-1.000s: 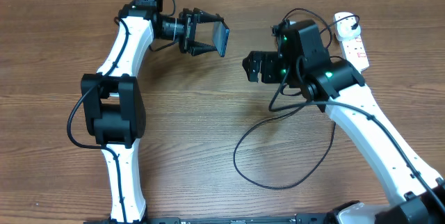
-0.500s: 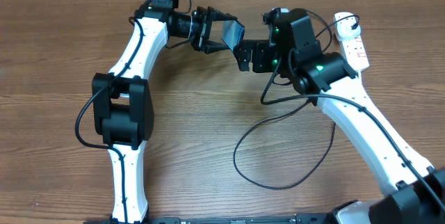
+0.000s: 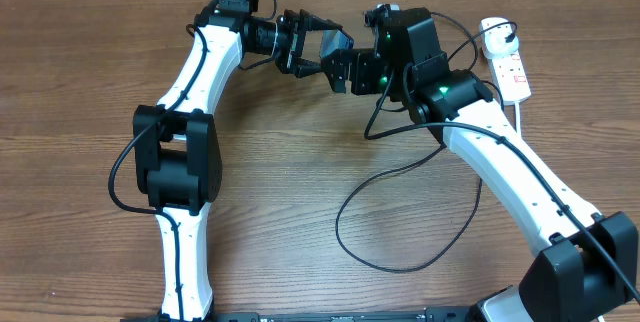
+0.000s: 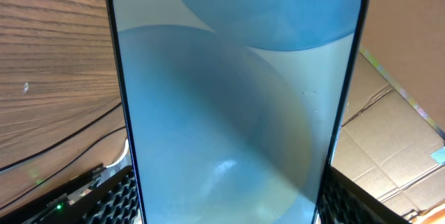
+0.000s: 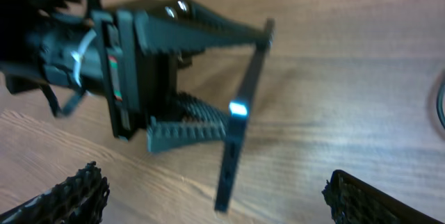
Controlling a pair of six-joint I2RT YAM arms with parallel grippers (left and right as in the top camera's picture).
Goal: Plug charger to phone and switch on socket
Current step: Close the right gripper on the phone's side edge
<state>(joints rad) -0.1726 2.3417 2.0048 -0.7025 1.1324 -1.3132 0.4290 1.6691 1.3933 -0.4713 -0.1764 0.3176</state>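
Blue-screened phone (image 4: pixel 236 113) clamped in the left hand (image 5: pixel 249 74) above the wooden bench (image 3: pixel 300 172); right hand (image 3: pixel 338 72), spread wide apart, just beside it.

The phone (image 4: pixel 236 106), its light blue screen lit, is held clear of the table at the far middle, the charger (image 3: pixel 338 224) trails its thin black cable in a loose loop over the wood right of centre, and the white socket (image 3: pixel 507 60) lies at the far right.

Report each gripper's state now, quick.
Left gripper: closed on the phone, holding it off the table.
Right gripper: open, gripping nothing, close beside the phone.
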